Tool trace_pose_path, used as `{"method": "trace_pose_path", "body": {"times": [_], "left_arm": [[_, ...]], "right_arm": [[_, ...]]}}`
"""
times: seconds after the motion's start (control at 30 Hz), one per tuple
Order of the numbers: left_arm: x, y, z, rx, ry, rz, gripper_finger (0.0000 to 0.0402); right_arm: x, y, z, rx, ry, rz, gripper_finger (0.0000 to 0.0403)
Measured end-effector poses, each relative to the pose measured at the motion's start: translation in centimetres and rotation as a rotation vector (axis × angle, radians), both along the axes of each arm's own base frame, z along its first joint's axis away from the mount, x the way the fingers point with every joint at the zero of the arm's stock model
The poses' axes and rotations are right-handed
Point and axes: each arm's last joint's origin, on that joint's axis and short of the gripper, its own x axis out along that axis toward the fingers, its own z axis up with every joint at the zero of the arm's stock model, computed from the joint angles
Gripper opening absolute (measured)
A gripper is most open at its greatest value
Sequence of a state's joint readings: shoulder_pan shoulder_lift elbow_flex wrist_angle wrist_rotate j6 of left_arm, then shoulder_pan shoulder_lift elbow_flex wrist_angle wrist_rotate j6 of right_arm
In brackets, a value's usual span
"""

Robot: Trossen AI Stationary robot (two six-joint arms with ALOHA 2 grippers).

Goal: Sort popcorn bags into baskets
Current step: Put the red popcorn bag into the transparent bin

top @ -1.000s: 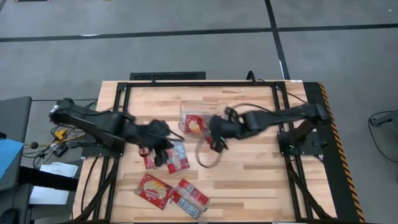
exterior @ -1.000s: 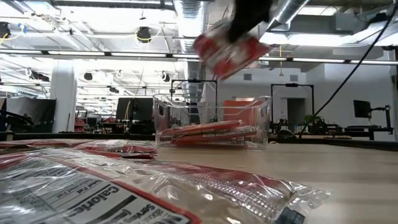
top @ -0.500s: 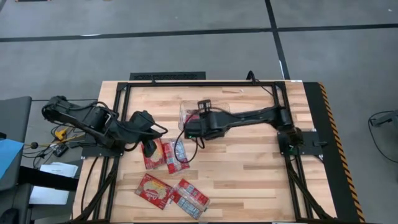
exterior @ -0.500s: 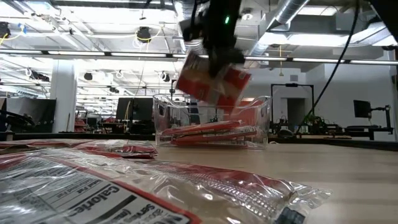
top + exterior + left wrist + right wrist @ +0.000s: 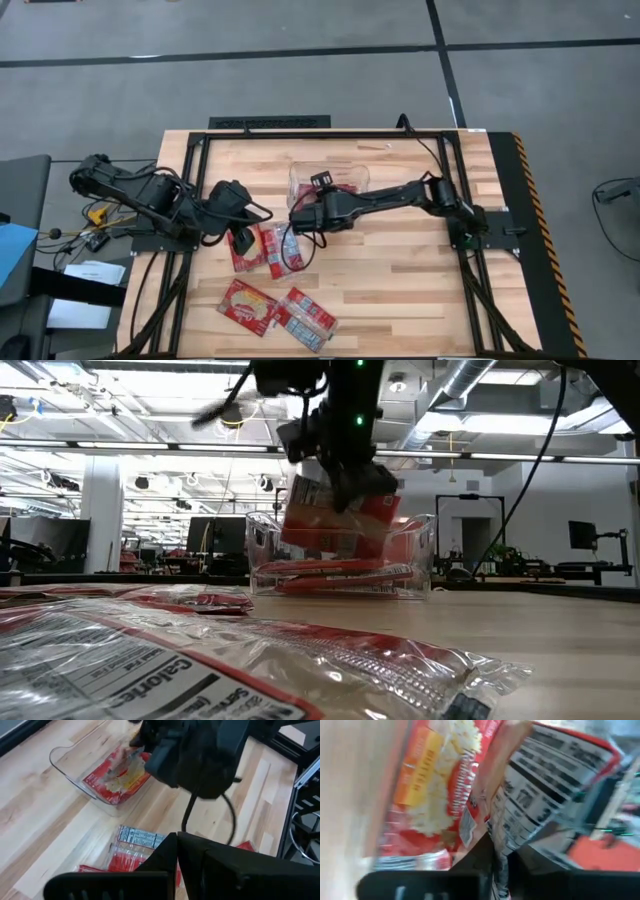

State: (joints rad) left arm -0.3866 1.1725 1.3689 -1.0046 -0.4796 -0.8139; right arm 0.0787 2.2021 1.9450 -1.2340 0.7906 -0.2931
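The clear bin (image 5: 345, 172) stands near the table's far middle with red packets lying flat in it (image 5: 340, 572). My right gripper (image 5: 345, 485) hangs over the bin's left part, shut on one red and white popcorn bag (image 5: 335, 525). My left gripper (image 5: 241, 238), shut and holding nothing, hovers at the left of two packets (image 5: 275, 250) that lie flat side by side on the table. Two more packets (image 5: 275, 310) lie near the table's near edge. In the left wrist view the bin (image 5: 65, 767) and the right arm show beyond my shut fingers (image 5: 177, 840). My right gripper pinches the popcorn bag between its two fingers at the bag's upper edge (image 5: 507, 837), on the side with the printed label. The fingers come from above, pointing down. The bag hangs tilted below them, its lower part (image 5: 330, 548) down inside the bin's walls, above the packets lying there.
The bin's clear walls (image 5: 425, 550) rise around the hanging bag. A crinkled packet (image 5: 200, 670) lies right in front of the low camera. Black frame rails (image 5: 190, 200) run along the table's sides. Bare wood (image 5: 400, 280) shows on the table's right half.
My right gripper has carried its bag toward the table's left and lowered it from high above the rim down into the bin. My left gripper has drawn back a little toward the table's left and stopped beside the two packets.
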Motion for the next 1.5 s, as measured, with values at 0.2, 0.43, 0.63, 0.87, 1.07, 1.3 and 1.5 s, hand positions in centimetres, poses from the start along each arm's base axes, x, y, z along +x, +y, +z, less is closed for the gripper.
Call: {"method": "trace_pose_path", "body": {"times": [0.2,0.43,0.63,0.87,1.07,1.3,1.5], "left_arm": [[0.0,0.0,0.0,-0.003,-0.002,0.002,0.0],[0.0,0.0,0.0,0.0,-0.001,0.0,0.0],[0.0,0.0,0.0,0.007,0.004,-0.008,0.0],[-0.3,-0.5,-0.1,0.013,0.02,-0.031,0.0],[-2.1,-2.1,-1.2,0.037,0.125,-0.068,0.0],[-4.9,-5.5,-8.0,0.04,0.1,0.048,0.0],[-2.8,-6.2,-16.2,-0.041,-0.053,0.153,0.0]], "right_arm": [[-0.3,0.1,1.6,0.133,-0.083,-0.017,0.0122],[-0.5,0.8,2.0,0.245,-0.114,-0.029,0.0194],[-0.7,2.4,2.0,0.282,-0.099,0.005,0.0204],[0.0,4.1,4.7,0.398,-0.201,0.05,0.0169],[0.3,4.9,5.1,0.665,-0.315,-0.068,0.0149],[-1.4,8.7,7.6,0.821,-0.409,-0.123,0.0147],[-3.6,12.5,10.0,0.774,-0.545,-0.135,0.0132]]}}
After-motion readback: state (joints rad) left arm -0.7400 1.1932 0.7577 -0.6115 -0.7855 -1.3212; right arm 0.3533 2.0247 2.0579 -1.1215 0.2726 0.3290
